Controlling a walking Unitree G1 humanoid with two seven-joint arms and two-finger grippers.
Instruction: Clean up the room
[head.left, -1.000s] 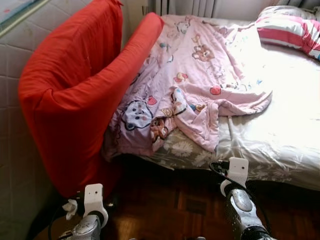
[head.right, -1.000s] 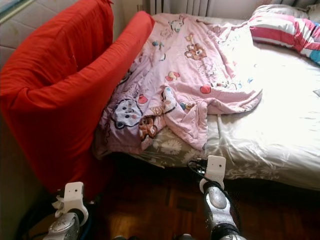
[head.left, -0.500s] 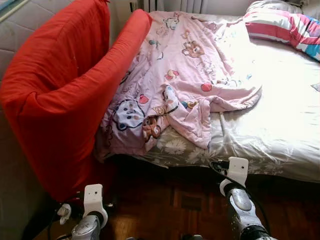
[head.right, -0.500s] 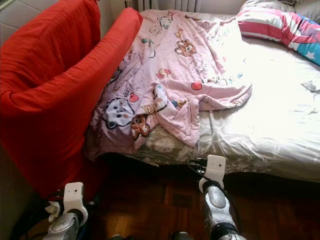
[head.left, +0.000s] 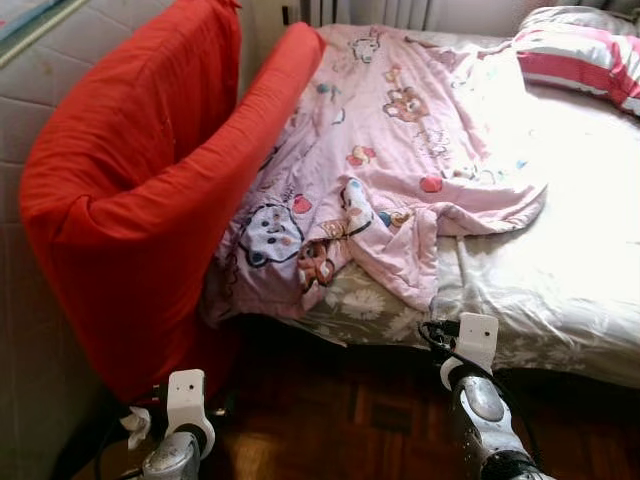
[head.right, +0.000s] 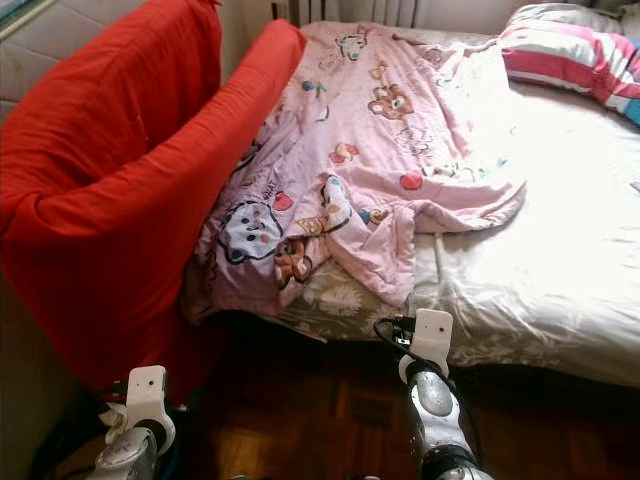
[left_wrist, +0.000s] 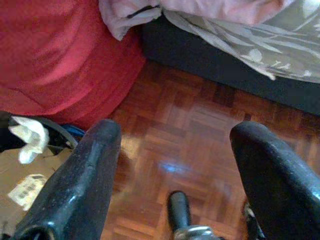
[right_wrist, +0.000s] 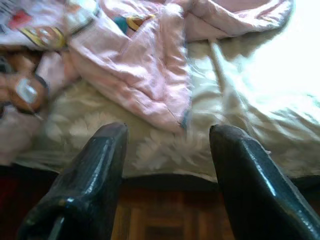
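Standing at the foot of a bed, looking down over it. On the bed, a crumpled pink blanket printed with cartoon animals, spread across the left half and bunched toward the near edge, one folded corner hanging just over the side above the flowered grey sheet. At the far right corner, a pillow with pink and white stripes. Pressed against the bed's left side, a big red cushion chair, its long arm lying along the blanket's edge and touching it. Behind the chair, a pale quilted wall. Below, a dark wooden parquet floor.

Left claw low over the floor beside the chair's base, fingers spread wide, holding nothing; near it, a crumpled white scrap on something brown. Right claw raised in front of the bed's near edge, pointing at the hanging blanket corner and the sheet beneath, fingers wide apart and gripping nothing, not touching the bedding.
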